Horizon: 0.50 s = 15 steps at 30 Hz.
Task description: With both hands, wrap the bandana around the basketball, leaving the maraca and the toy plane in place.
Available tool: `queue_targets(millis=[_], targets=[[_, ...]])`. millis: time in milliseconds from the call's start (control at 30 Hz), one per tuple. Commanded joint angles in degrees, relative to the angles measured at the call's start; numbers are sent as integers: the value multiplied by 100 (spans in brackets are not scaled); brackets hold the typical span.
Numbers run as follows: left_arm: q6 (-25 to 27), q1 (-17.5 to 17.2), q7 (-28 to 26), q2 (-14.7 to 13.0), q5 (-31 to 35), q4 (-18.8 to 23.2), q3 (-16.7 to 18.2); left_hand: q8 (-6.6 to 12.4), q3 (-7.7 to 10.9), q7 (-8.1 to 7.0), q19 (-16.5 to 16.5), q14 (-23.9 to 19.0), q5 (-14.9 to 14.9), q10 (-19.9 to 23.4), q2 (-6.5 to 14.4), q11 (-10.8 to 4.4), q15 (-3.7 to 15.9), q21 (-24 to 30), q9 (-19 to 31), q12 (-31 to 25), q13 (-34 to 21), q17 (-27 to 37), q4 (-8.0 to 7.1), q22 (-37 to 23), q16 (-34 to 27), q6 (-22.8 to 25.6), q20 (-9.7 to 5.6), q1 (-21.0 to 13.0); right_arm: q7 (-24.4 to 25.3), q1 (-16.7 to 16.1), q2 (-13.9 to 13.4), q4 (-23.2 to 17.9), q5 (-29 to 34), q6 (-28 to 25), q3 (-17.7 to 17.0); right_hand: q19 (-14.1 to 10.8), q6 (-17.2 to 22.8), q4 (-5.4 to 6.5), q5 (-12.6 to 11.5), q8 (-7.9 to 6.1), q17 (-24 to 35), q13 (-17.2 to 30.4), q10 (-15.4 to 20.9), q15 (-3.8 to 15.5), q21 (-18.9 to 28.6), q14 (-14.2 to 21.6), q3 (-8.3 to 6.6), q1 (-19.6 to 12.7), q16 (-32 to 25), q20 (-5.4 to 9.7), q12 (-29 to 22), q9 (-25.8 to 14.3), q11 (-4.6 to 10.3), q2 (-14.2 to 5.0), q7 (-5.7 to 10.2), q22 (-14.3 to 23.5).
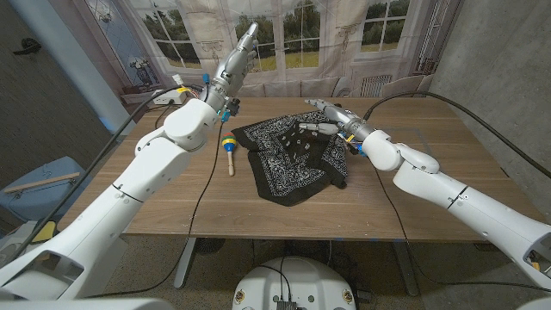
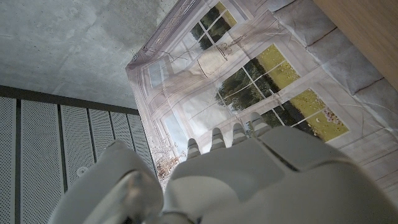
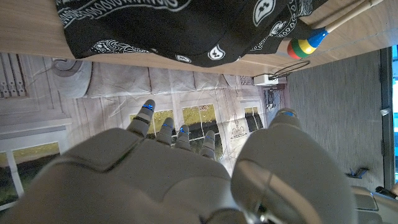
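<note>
Black paisley cotton bandana lies heaped mid-table, likely limp and light; corners look best to pinch. Left hand raised, empty; right hand hovers above it, fingers apart, empty.

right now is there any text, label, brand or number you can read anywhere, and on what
None can be read.
Bandana: white paisley patterning only, no lettering.
Maraca: coloured stripes, no label.
Left hand and right hand: blue and yellow marks near the wrists and fingertips, too small to tell whether they carry text.
Backdrop: a printed window scene, no words.
</note>
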State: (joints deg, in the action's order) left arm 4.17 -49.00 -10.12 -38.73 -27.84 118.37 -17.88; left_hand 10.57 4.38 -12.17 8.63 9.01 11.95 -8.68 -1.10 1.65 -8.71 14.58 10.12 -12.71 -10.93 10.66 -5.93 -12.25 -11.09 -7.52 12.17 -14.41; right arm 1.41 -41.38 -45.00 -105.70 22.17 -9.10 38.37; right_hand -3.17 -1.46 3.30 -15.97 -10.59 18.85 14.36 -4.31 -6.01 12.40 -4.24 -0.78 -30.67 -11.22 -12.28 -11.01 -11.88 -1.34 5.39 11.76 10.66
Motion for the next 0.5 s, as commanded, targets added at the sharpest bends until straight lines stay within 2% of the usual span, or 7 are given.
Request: queue_targets(millis=[33, 500], targets=[[-182, -121, 72, -88, -202, 22, 38, -10, -22, -29, 22, 38, 35, -10, -22, 52, 12, -36, 3, 3, -1, 7, -11, -7, -1, -46, 4, 51, -620, 136, 10, -250, 528, -499, 283, 15, -59, -15, -73, -32, -19, 7, -222, -93, -20, -113, 47, -84, -4, -15, 3, -25, -181, 8, -5, 18], [-224, -124, 86, -113, -271, -28, 0, 4, -31, -25, -5, 28, 48, -10, -8, 75, 44, -27, 5, 9, -5, 8, -7, -8, -3, -26, 2, 58, -1187, 452, 216, -105, 1424, -1018, 786, -26, -237, -73, -145, -13, -58, -2, -333, -128, -17, -120, 37, -231, -46, -17, -13, -21, -165, -58, 77, 19]])
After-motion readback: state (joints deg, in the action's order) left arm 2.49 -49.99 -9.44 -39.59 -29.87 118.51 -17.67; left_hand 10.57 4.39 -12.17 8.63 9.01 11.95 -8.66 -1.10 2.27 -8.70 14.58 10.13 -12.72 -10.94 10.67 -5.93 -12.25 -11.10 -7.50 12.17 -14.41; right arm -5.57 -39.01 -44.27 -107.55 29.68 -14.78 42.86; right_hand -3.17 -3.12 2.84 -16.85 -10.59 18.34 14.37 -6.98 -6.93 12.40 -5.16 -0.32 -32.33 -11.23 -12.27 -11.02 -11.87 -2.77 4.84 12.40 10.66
